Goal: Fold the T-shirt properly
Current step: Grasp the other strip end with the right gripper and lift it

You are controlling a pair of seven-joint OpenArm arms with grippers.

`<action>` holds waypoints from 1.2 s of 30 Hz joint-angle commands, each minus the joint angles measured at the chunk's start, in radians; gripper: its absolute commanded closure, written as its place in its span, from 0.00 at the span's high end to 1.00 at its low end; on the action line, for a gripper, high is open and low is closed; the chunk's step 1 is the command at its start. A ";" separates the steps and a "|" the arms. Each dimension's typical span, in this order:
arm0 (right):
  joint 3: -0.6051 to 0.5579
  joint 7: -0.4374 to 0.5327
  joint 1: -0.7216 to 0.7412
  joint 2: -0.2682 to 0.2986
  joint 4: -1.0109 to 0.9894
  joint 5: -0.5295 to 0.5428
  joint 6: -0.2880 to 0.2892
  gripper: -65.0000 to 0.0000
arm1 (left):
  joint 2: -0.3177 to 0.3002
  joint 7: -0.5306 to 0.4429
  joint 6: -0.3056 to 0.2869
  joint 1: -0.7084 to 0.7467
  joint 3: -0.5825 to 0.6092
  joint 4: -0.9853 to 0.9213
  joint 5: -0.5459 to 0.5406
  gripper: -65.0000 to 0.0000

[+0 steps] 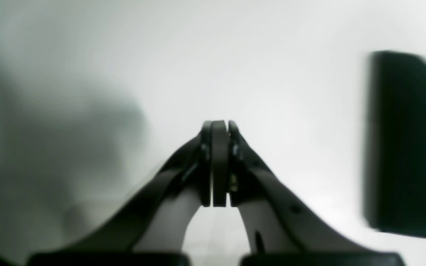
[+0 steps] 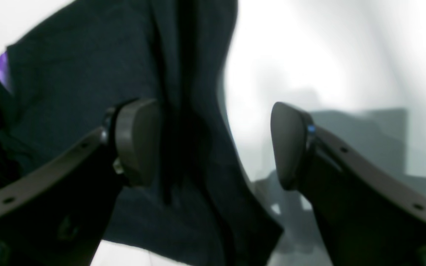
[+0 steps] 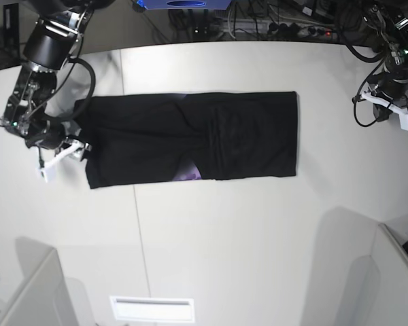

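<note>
One open right hand (image 3: 62, 153) straddles the T-shirt's (image 3: 190, 139) end.

White table (image 3: 224, 238), cables (image 3: 279, 24) at far edge, even light

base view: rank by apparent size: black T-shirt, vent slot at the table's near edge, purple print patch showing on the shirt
1. Large black cloth T-shirt, lying as a long flat rectangle: by far the largest.
2. White rectangular vent slot.
3. Purple print patch peeking out at the shirt's lower fold: smallest.
</note>
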 commanded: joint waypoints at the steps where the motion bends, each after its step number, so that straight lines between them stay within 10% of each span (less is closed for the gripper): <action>1: 0.002 -0.006 0.010 0.013 0.001 0.000 0.003 0.65 | -0.011 -0.023 0.000 -0.015 -0.005 0.009 -0.002 0.00; 20: -0.118 -0.004 -0.067 -0.012 -0.004 0.048 0.004 0.64 | -0.008 -0.026 0.004 -0.127 0.210 -0.146 0.012 0.00; 29: -0.119 -0.004 -0.058 -0.009 -0.007 0.045 -0.002 0.00 | -0.008 -0.026 0.006 -0.227 0.324 -0.293 0.012 0.00; 36: -0.119 -0.002 -0.020 0.030 0.013 0.045 -0.003 0.00 | -0.006 -0.094 0.007 -0.242 0.456 -0.341 0.012 0.00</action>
